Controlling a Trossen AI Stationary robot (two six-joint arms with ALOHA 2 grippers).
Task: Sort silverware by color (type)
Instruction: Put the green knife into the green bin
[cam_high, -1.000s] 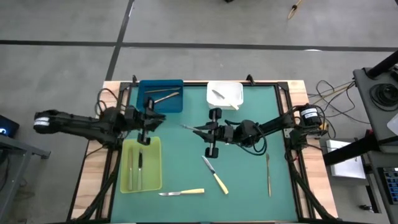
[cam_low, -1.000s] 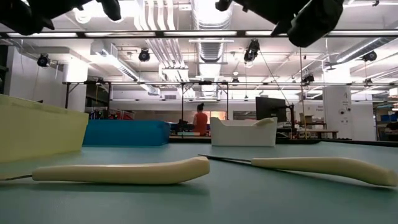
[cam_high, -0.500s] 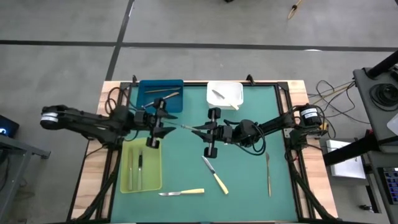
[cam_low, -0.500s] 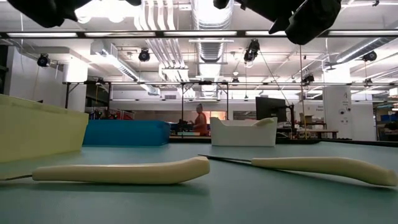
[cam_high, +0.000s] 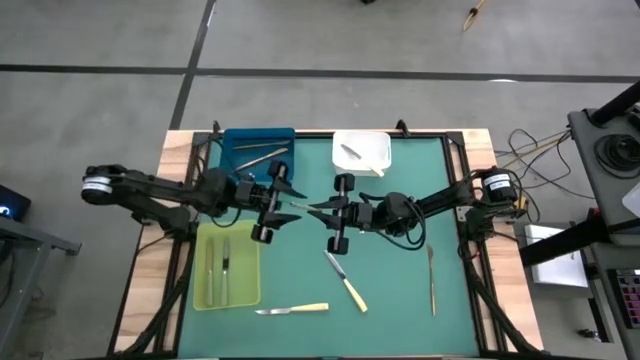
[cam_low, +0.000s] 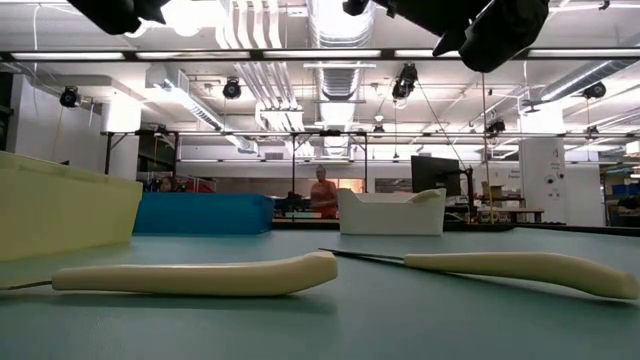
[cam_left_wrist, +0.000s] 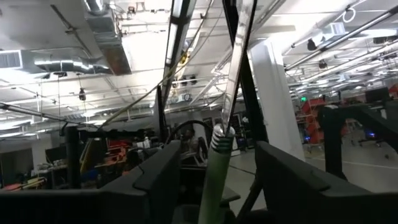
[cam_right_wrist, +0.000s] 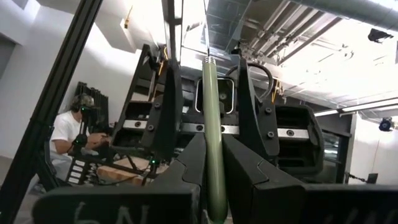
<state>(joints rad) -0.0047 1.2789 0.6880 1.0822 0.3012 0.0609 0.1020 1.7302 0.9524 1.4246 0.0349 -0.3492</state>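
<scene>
Utensil (cam_high: 302, 206), slim and green-handled, hangs above mid-table, clenched in the right gripper (cam_high: 318, 210). The left gripper (cam_high: 288, 195), at its nine o'clock, stands spread around its tip. Two yellow-handled knives (cam_high: 345, 281) lie at six o'clock; more utensils rest in the green tray (cam_high: 248, 262).

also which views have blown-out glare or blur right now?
Left wrist view: ceiling lights blow out, washing the utensil between the open fingers. Low view: the near knife handle looks soft. High view: evenly lit.
</scene>
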